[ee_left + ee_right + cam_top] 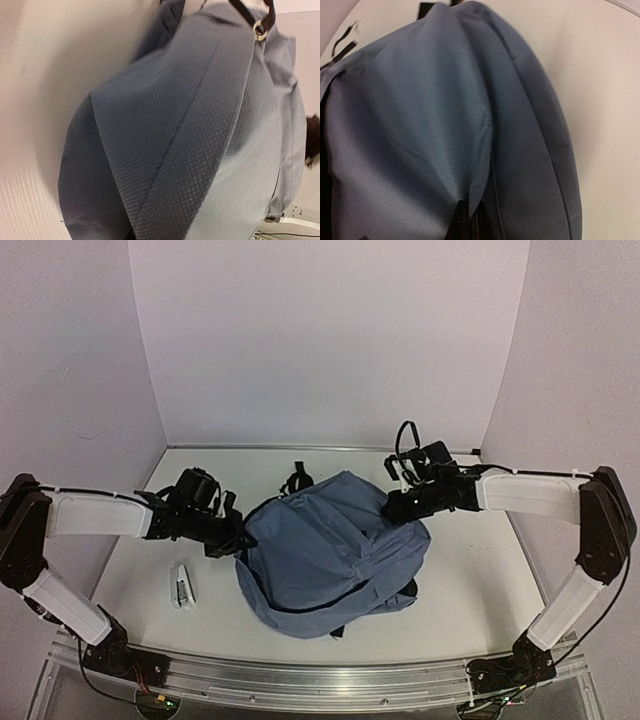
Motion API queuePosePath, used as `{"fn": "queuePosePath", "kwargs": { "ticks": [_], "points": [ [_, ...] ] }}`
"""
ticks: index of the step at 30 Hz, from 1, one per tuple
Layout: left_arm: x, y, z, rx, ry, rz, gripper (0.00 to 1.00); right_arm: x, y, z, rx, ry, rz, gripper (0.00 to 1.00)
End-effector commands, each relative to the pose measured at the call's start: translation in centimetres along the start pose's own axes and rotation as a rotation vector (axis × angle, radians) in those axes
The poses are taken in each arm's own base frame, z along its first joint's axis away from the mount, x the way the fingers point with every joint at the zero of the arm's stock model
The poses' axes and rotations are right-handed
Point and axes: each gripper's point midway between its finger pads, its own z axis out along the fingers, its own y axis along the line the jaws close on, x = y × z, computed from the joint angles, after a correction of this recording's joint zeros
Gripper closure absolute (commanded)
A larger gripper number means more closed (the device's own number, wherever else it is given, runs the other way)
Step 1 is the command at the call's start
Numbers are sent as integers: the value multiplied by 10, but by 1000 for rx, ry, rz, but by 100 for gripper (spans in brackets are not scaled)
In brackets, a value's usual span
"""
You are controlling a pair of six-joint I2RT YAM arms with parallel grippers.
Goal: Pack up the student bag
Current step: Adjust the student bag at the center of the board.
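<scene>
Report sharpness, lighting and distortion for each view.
Top external view: even soft light, sharp, wide-angle bowing toward the frame's edges, faint shadow under the soft blue-grey fabric backpack. Left wrist view: weave crisp mid-frame, white table streaked with blur. Right wrist view: fabric slightly soft, no glare.

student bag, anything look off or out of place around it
The student bag sits crumpled and lopsided mid-table, its fabric pinched at opposite edges by the left gripper and the right gripper. A small white item lies on the table to the left, outside the bag.
</scene>
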Motion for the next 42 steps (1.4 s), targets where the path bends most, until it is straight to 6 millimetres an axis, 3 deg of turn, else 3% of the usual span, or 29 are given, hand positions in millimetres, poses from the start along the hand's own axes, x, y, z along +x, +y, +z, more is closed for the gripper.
{"fn": "queuePosePath", "kwargs": {
  "ticks": [1, 4, 7, 11, 13, 15, 17, 19, 24, 27, 32, 37, 42],
  "points": [
    [-114, -41, -9, 72, -208, 208, 100, 50, 70, -37, -153, 90, 46, 100],
    [-160, -48, 10, 47, -248, 280, 100, 86, 107, -47, -228, 155, 56, 98],
    [-190, -59, 31, 56, -262, 338, 92, 103, 138, -60, -267, 166, 87, 90],
    [-206, -65, 33, 24, -268, 369, 64, 81, 145, -87, -250, 58, 139, 56],
    [-204, -65, 19, -2, -282, 376, 48, 64, 140, -101, -222, -8, 146, 48],
    [-197, -58, 1, -58, -300, 370, 35, 50, 142, -113, -229, -53, 122, 44],
    [-181, -52, -23, -94, -305, 357, 29, 43, 150, -119, -255, -62, 82, 43],
    [-158, -53, -44, -79, -303, 339, 25, 37, 161, -120, -276, -66, 28, 43],
    [-85, -32, -65, -83, -229, 218, 20, 36, 186, -102, -295, -36, -124, 45],
    [-47, 1, -70, -107, -197, 73, 16, 32, 192, -81, -267, -25, -160, 48],
    [-13, 32, -74, -113, -182, -78, 14, 22, 212, -54, -298, -3, -25, 50],
    [6, 26, -63, 27, -157, -128, 12, 29, 224, -38, -368, 28, 178, 50],
    [12, 35, -55, -1, -137, -150, 12, 33, 224, -29, -400, 20, 320, 51]
  ]
}}
